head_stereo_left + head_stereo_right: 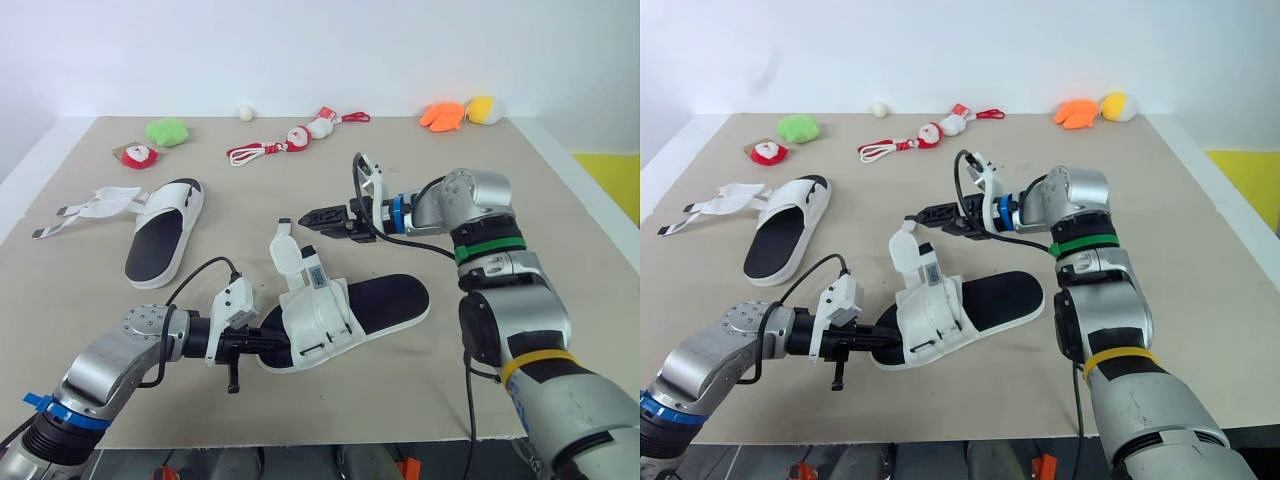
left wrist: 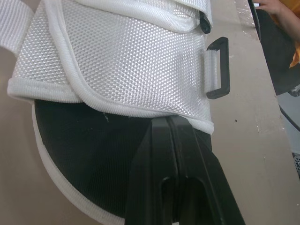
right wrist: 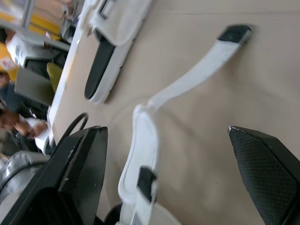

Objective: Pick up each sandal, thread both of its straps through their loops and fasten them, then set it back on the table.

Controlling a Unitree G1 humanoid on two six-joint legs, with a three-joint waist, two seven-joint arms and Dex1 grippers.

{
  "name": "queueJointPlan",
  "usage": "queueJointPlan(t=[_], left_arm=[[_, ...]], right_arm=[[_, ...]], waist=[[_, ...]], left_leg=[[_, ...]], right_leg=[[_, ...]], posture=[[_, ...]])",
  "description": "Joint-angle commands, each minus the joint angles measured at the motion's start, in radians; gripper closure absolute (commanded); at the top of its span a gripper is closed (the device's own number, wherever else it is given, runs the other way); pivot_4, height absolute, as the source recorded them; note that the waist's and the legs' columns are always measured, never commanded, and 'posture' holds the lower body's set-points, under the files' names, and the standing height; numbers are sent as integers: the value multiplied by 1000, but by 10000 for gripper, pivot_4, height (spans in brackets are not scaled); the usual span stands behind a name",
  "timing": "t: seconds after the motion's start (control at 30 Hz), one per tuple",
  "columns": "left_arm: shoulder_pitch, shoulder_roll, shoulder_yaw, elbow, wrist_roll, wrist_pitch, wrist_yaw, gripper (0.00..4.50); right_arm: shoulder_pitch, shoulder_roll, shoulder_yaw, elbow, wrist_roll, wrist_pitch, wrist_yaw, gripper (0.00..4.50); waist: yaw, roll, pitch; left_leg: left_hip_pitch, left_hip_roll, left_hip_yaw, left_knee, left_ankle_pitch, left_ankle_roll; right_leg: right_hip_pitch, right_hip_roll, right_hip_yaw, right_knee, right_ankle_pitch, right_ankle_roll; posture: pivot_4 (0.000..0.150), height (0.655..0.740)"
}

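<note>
Nearest us, the left gripper point(image 1: 244, 346) lies at the toe end of the near sandal point(image 1: 390, 300), which rests on the table point(image 1: 560, 230). Its fingers are pressed together with nothing visible between them, tips against the black footbed point(image 2: 79, 150) just under the white upper point(image 2: 122, 61). We judge this a pin, not a grasp: a pull on a strap could slide or pivot the sandal.

The right gripper point(image 1: 308, 218) hovers with fingers spread wide, just beside the raised strap point(image 1: 284, 250), holding nothing. The strap stands free and looks limp, so closing off-line could knock it aside or catch its black tip alone. The black loop point(image 2: 216, 68) is narrow, and a skewed strap end could jam there.

The second sandal point(image 1: 165, 230) lies well apart, straps unfastened.
</note>
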Motion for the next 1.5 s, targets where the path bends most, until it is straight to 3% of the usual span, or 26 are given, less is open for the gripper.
queueJointPlan(t=[0.03, 0.47, 0.6, 0.8, 0.93, 1.1, 1.27, 1.5], left_arm=[[0, 5, -5, 26, 34, -6, 13, 45000], [1, 12, -18, 28, 50, -24, 13, 45000], [0, 13, -21, 29, 53, -28, 11, 45000], [-2, 11, -25, 34, 55, -30, 10, 45000], [-5, 12, -27, 44, 58, -37, 8, 45000], [-7, 12, -26, 56, 65, -47, 1, 45000], [-14, 9, -27, 60, 66, -47, -1, 45000], [-16, 6, -30, 54, 64, -43, 1, 45000]], right_arm=[[-59, 44, -74, 122, -5, -68, -33, 1018], [-89, 172, -232, 263, -8, -272, -178, 1018], [-90, 181, -244, 268, -16, -286, -176, 13012], [-70, 180, -164, 204, -76, -354, -21, 44005], [-16, 172, -36, 64, -147, -496, 168, 44566], [205, 141, 108, -411, -149, -731, 398, 44566], [364, 94, 208, -726, -164, -901, 503, 44566], [414, 80, 273, -778, -215, -1203, 551, 44566]], waist=[[-1, 0, 0], [-3, 0, 0], [-3, 0, 0], [-3, 0, 0], [-3, 0, 0], [-3, 1, 1], [-3, 2, 1], [-3, 2, 1]], left_leg=[[0, 0, 0, 0, 0, 0], [0, 0, -1, 0, 0, 0], [0, 0, -1, 0, 0, 0], [0, 0, -1, 0, 0, 0], [0, 0, -1, 1, 0, 0], [0, 1, -2, 1, 0, 0], [0, 2, -3, 0, 0, 0], [2, 2, -3, 0, 1, -1]], right_leg=[[0, 0, 0, 0, 0, 0], [0, 1, 0, 0, 1, 1], [1, 1, 0, 0, 1, 1], [1, 1, 0, 0, 1, 1], [1, 1, 0, 0, 1, 1], [1, 2, 0, 1, 0, 3], [1, 2, -1, 1, 0, 4], [1, 2, -1, 1, 0, 1]], posture=[[1500, 7400], [1500, 7400], [1500, 7400], [1500, 7400], [1500, 7400], [1500, 7400], [1500, 7400], [1500, 7400]])
